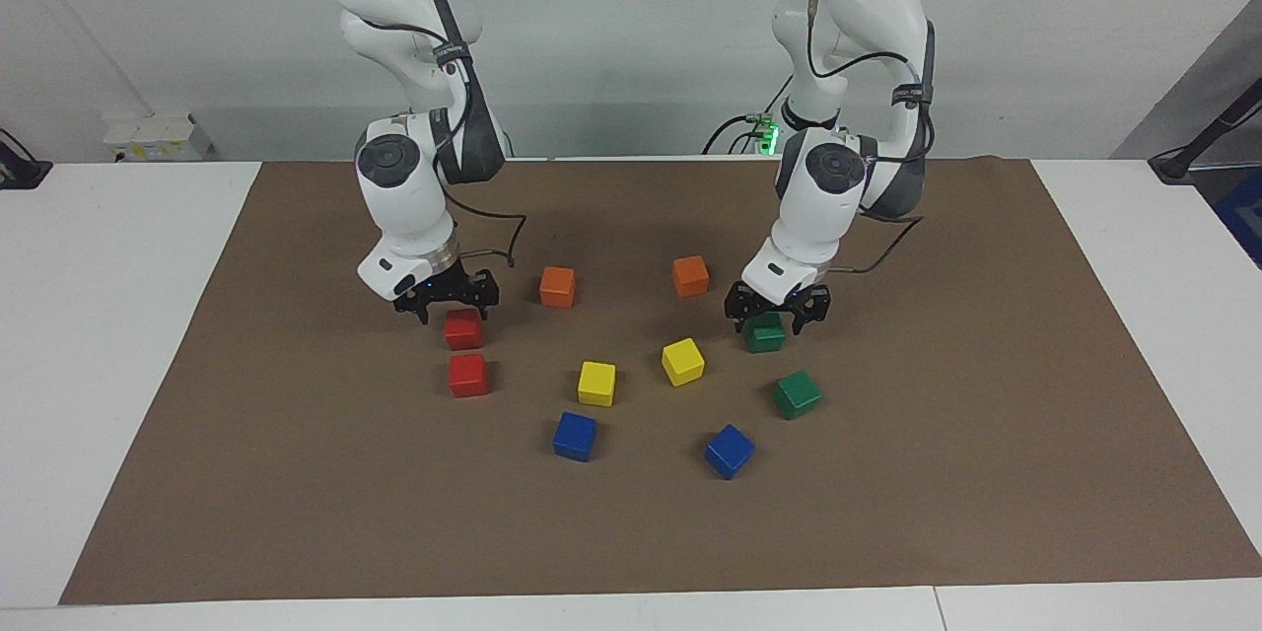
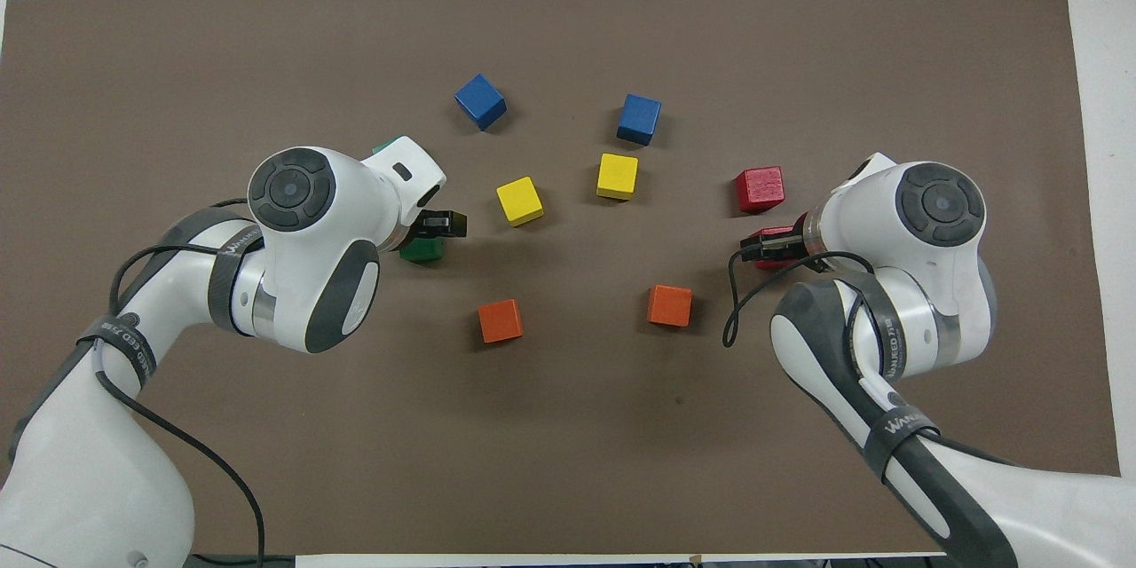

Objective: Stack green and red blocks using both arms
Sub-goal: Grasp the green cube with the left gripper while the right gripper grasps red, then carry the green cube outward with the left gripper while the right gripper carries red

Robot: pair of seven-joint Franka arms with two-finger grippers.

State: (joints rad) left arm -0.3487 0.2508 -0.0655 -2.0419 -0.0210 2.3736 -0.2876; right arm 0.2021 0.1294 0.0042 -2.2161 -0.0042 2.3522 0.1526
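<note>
— Sitting where, the four cubes?
— On the brown mat [image 1: 296, 473]: near red cube [image 1: 463, 328] under the right gripper [image 1: 446, 301], far red cube [image 1: 467, 375] just past it; near green cube [image 1: 765, 332] under the left gripper [image 1: 777, 308], far green cube [image 1: 796, 393] apart.
— Grippers?
— Both spread, straddling the near cubes, gripping nothing.

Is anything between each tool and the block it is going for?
Nothing visible. The right tool sits directly over the nearer red block, and the left tool directly over the nearer green block. The orange blocks and yellow blocks lie off to the side.
</note>
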